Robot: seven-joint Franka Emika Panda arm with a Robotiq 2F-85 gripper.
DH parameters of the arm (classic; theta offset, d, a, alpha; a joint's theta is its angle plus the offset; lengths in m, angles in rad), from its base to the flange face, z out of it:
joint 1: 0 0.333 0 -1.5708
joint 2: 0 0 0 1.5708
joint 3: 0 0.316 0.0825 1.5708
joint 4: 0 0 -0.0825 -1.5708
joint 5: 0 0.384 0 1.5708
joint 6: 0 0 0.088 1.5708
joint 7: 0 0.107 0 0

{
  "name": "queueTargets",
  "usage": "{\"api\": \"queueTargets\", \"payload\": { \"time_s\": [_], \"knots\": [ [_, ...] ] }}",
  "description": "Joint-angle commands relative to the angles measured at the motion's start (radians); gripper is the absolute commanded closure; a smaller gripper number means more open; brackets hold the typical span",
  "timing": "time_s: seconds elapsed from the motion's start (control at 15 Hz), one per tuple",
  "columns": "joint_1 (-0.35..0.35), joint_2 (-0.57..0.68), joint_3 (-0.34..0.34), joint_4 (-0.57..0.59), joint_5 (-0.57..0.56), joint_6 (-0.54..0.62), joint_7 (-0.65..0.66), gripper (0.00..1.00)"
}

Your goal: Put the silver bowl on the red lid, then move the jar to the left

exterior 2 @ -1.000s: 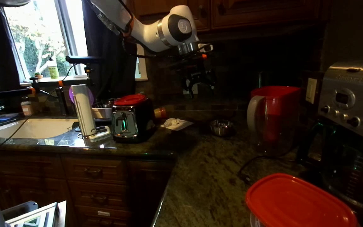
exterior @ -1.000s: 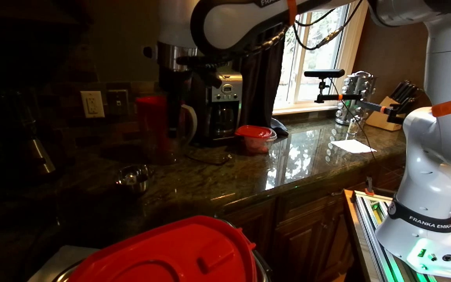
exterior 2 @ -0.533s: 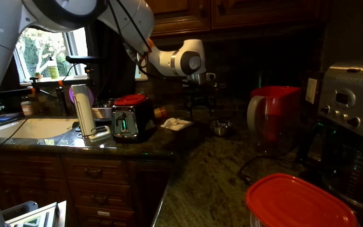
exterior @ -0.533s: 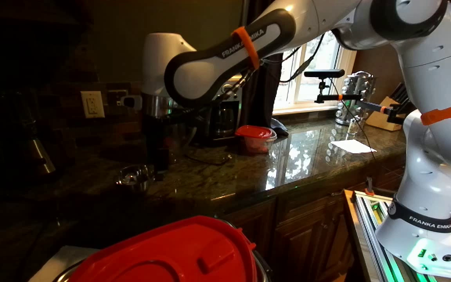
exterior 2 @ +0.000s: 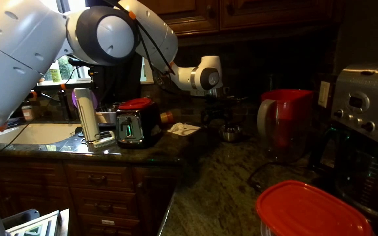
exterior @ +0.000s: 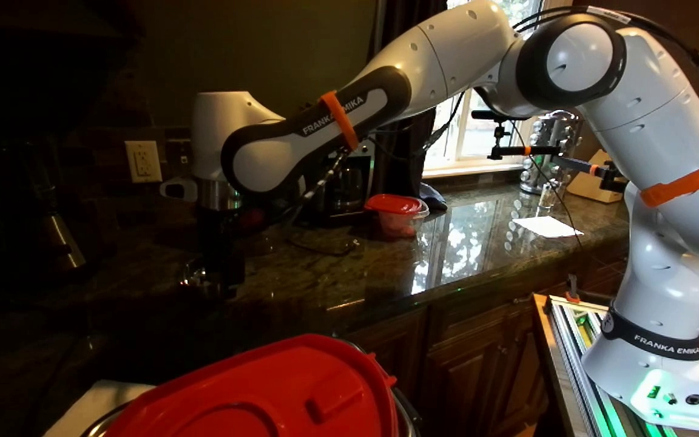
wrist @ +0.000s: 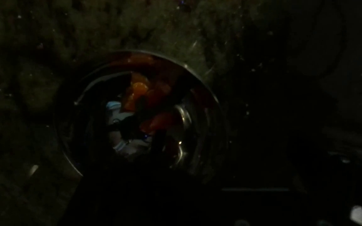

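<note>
The silver bowl (exterior 2: 231, 133) stands upright on the dark counter; in an exterior view (exterior: 193, 276) my gripper partly covers it. In the wrist view the bowl (wrist: 90, 91) shows orange and red patches inside. My gripper (exterior 2: 218, 122) is open and low beside the bowl; its fingers are very dark in the wrist view, and one seems to overlap the bowl's near edge. The red lid (exterior 2: 313, 209) lies on a clear container, seen in both exterior views (exterior: 395, 204). The jar (exterior 2: 284, 121), red and clear with a pale handle, stands near the bowl, mostly behind the arm elsewhere.
Another ridged red lid (exterior: 276, 388) fills the foreground; it appears on the toaster (exterior 2: 136, 129). A coffee maker (exterior 2: 366, 101) stands beside the jar, with a power cord (exterior 2: 258, 173) on the counter. White paper (exterior 2: 185, 130) lies to the left of the bowl. A wall is at the back.
The arm has reached out and come down, bringing the open gripper from above the counter to beside the bowl. The bowl, jar and lids have not moved.
</note>
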Motion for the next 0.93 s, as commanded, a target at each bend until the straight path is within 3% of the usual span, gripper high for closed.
{"api": "queueTargets", "payload": {
  "time_s": [0.0, 0.53, 0.73, 0.87],
  "knots": [
    [0.018, 0.081, -0.01, 0.127, -0.018, -0.075, -0.043, 0.34],
    [0.02, 0.134, -0.02, 0.211, -0.012, -0.1, -0.055, 0.96],
    [0.028, 0.081, -0.025, 0.176, -0.019, -0.09, -0.037, 1.0],
    [0.018, -0.003, 0.008, 0.102, 0.018, -0.108, -0.039, 0.99]
  ]
}}
